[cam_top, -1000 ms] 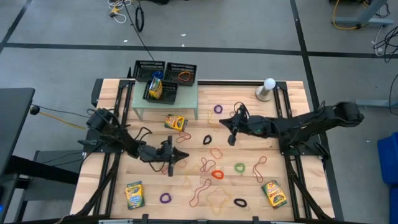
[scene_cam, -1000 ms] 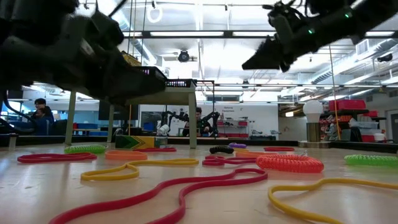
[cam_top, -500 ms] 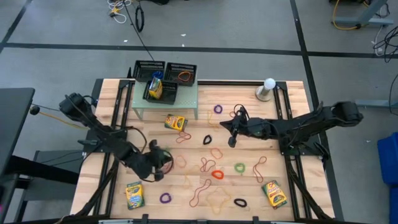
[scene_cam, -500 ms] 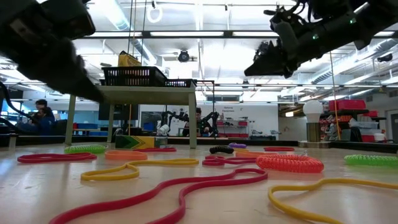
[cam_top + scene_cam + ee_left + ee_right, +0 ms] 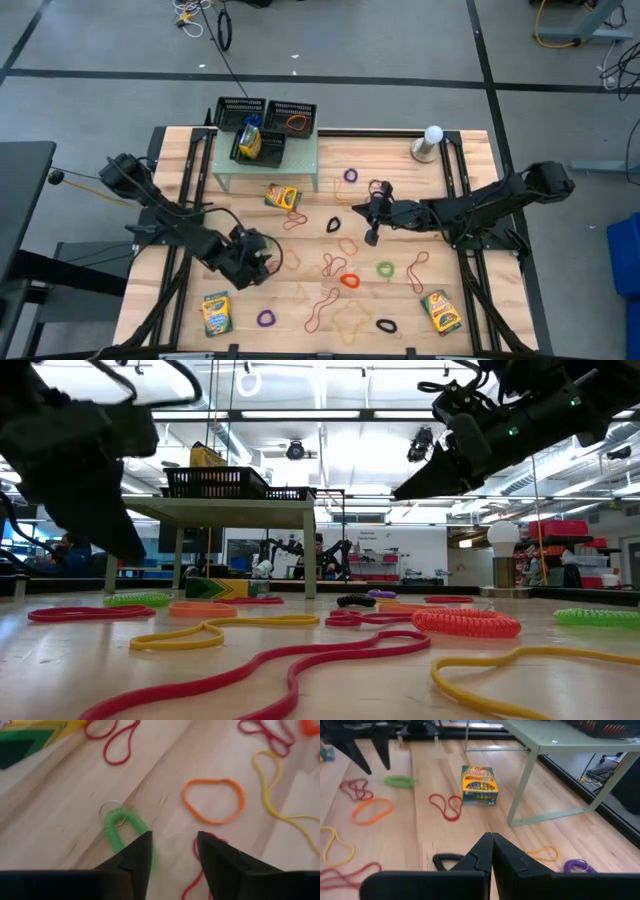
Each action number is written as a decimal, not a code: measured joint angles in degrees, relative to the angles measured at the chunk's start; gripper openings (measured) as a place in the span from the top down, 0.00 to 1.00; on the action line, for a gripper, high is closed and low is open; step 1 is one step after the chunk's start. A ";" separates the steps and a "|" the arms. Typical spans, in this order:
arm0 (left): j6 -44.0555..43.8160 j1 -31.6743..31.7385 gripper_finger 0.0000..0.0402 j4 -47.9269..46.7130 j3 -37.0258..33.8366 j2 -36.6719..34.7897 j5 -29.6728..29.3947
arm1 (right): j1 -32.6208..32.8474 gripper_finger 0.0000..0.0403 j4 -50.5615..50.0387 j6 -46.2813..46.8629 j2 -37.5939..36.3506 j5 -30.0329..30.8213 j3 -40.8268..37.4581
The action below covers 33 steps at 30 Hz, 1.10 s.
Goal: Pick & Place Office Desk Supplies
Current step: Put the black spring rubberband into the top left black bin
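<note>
Now the left gripper (image 5: 172, 852), fingers apart and empty, hovers above a green coiled band (image 5: 121, 826) near the table's left edge; next it must descend and pinch. The right gripper (image 5: 491, 845) is clenched, empty.

A: Left gripper (image 5: 172, 851) swung away from table centre toward its own side; it now hangs over the green coiled band (image 5: 124, 826), jaws parted where they were pinched before.

B: And the right gripper (image 5: 371, 237)?

A: Drifted slightly nearer the front edge, above the black loop (image 5: 445, 860). Jaws unchanged, so not logged
</note>
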 joint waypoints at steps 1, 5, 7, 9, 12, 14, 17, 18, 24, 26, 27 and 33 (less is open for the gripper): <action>0.19 0.43 0.55 0.21 0.01 0.69 0.37 | 0.23 0.97 -0.16 -0.26 0.00 0.02 0.00; 2.34 1.65 0.46 -0.48 0.01 1.60 2.61 | 0.58 0.97 -0.59 -0.68 0.00 0.02 0.00; 3.74 1.61 0.42 -0.82 0.01 1.60 2.90 | 0.77 0.97 -0.72 -0.66 -0.02 0.03 0.00; 5.32 1.50 0.39 -0.82 0.01 1.60 3.13 | 0.87 0.97 -1.60 -0.64 -0.02 0.01 0.00; 6.47 1.49 0.37 -0.84 0.01 1.60 3.13 | 0.83 0.97 -3.40 2.02 -0.02 0.00 0.00; 7.15 1.49 0.38 -0.78 0.01 1.60 3.10 | 0.17 0.97 -4.69 6.64 -0.02 -0.04 0.00; 10.59 1.49 0.40 -0.52 0.01 1.69 3.25 | -2.58 0.96 -3.70 13.46 1.51 -0.01 0.02; 12.07 1.49 0.41 -0.37 0.01 1.89 3.74 | -3.69 0.95 -2.81 15.33 2.63 -0.16 0.03; 18.13 1.47 0.47 0.95 0.03 3.39 6.66 | -9.04 0.81 1.99 20.62 14.20 -7.91 1.68; 18.93 1.47 0.49 1.88 0.03 4.00 6.65 | -9.64 0.75 1.68 20.37 17.90 -8.48 3.40; 19.56 1.48 0.50 1.97 0.03 4.16 6.63 | -9.86 0.72 1.32 19.78 19.62 -9.05 4.50; 23.73 1.47 0.53 5.00 0.03 4.64 6.65 | -9.90 0.68 -0.84 14.93 27.30 -13.18 11.52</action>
